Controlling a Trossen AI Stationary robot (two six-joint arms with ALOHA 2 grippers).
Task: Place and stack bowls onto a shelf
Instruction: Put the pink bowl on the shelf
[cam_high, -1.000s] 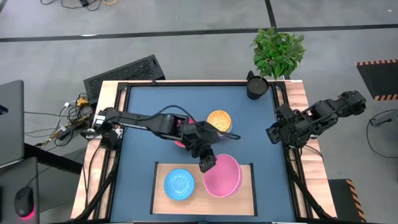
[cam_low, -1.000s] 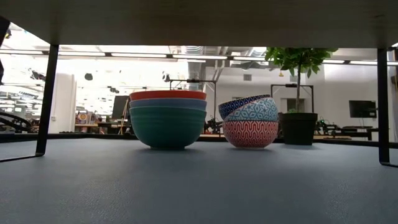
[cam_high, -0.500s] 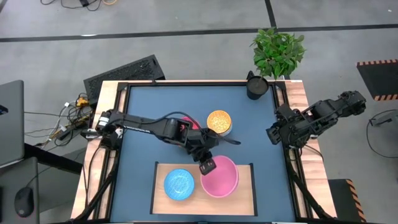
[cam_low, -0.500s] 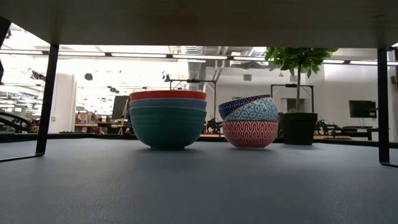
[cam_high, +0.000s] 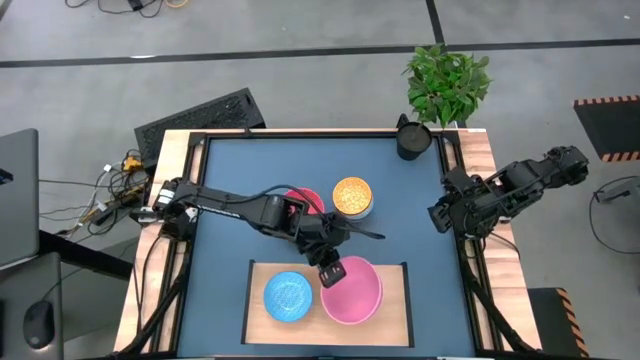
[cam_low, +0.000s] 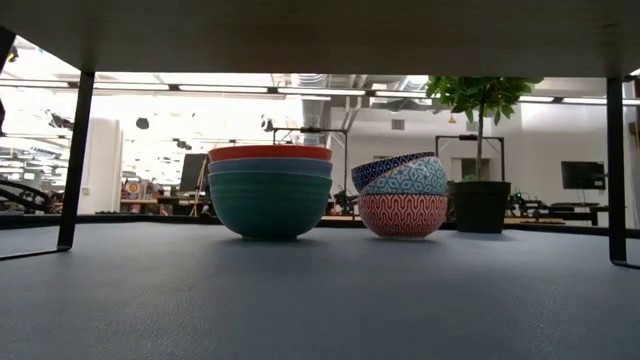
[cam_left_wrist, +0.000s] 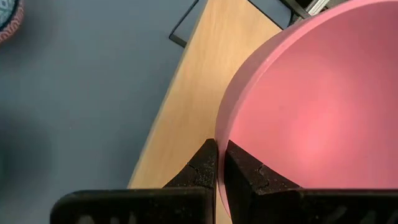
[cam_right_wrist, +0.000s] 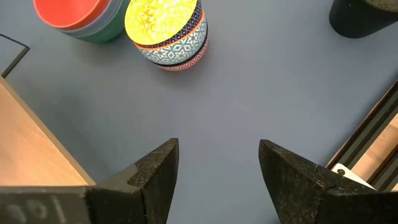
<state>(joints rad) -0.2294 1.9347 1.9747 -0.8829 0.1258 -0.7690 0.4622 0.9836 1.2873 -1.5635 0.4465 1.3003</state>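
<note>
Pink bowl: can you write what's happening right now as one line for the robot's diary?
left gripper: shut on pink bowl rim | bowl: over shelf, beside blue bowl | right gripper: open, waiting at table's right edge

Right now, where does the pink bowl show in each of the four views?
High view: pink bowl on the wooden shelf's right half, left gripper shut on its rim.
Low view: not in it.
Left wrist view: pink bowl fills the right side.
Right wrist view: not in it.
Shared landmark: the shelf.
</note>
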